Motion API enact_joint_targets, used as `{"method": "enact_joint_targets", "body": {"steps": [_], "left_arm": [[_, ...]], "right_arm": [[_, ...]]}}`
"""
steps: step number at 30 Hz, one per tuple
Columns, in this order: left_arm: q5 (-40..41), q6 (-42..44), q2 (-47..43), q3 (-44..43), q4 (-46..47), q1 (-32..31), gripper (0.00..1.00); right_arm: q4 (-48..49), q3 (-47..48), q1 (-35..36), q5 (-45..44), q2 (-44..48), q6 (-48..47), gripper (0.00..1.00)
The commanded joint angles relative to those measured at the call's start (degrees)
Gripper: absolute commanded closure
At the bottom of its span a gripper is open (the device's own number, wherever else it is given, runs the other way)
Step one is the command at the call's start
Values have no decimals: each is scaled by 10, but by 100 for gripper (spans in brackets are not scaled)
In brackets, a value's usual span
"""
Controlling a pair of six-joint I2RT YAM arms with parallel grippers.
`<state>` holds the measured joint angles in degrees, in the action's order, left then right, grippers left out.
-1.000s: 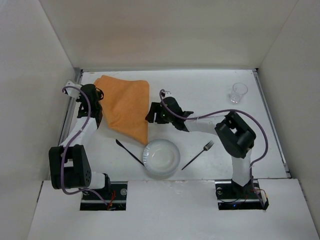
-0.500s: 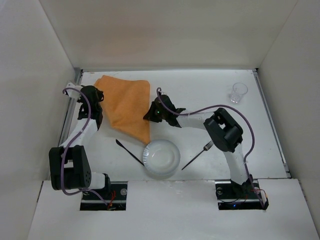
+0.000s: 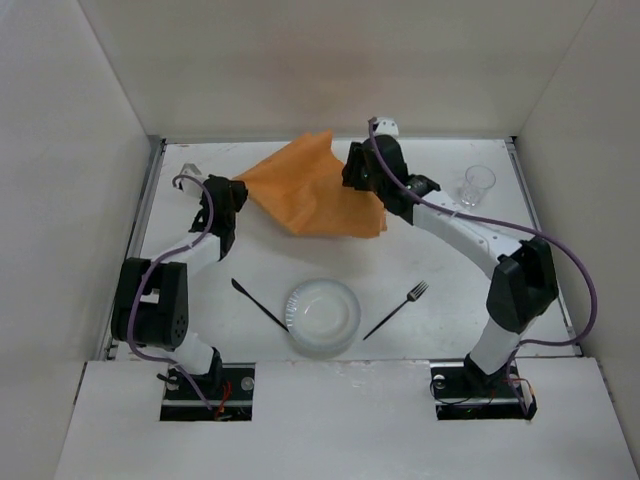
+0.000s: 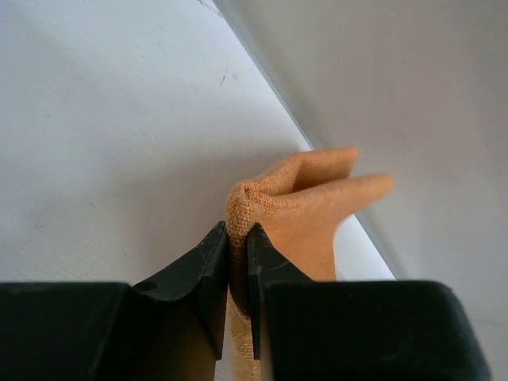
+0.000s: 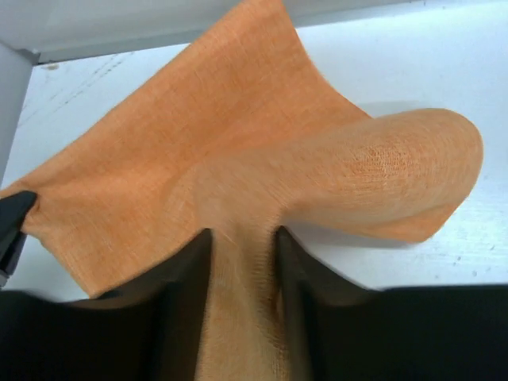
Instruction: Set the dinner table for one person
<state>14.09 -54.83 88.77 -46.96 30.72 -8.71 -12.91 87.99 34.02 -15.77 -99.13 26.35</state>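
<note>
We are holding the orange woven cloth placemat (image 3: 315, 195) stretched above the large matte-white rectangular table (image 3: 480, 250), beyond the round white plate (image 3: 323, 316). The left jaws are pinching a corner shut and the right jaws are clamping a bunched edge. The black knife (image 3: 258, 303) and black fork (image 3: 396, 309) are flanking the plate (no mat beneath them), so we are judging most of the setting undone.

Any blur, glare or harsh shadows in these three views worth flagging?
Top external: evenly lit and sharp, no glare on the orange cloth. Left wrist: weave crisp at the left end effector, background wall soft. Right wrist: cloth smeared around the right end effector, sharper farther out.
</note>
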Motion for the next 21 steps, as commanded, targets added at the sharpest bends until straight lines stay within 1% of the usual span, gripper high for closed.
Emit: {"method": "enact_joint_targets", "body": {"steps": [1,3,6,10,12,14,17,19,21], "left_arm": [[24,-15,-24,32,71,13,99],[26,-17,-26,57,79,13,99],[27,-23,-25,92,94,12,99],[27,-34,-25,122,104,18,99],[27,-34,-30,129,105,22,99],[30,-31,-36,134,105,23,99],[33,-25,-38,134,104,18,99],[33,-21,-36,132,104,15,99],[33,-23,-30,129,105,13,99]], "right_arm": [[0,-74,20,-36,-29,-12,48],[36,-132,20,-18,-9,11,43],[76,-214,8,-14,55,34,36],[116,-340,10,-2,133,65,33],[130,-399,10,27,151,88,32],[140,-442,10,54,162,108,32],[154,-496,14,48,199,139,32],[159,-517,14,41,225,152,31],[168,-522,13,50,223,159,28]]}}
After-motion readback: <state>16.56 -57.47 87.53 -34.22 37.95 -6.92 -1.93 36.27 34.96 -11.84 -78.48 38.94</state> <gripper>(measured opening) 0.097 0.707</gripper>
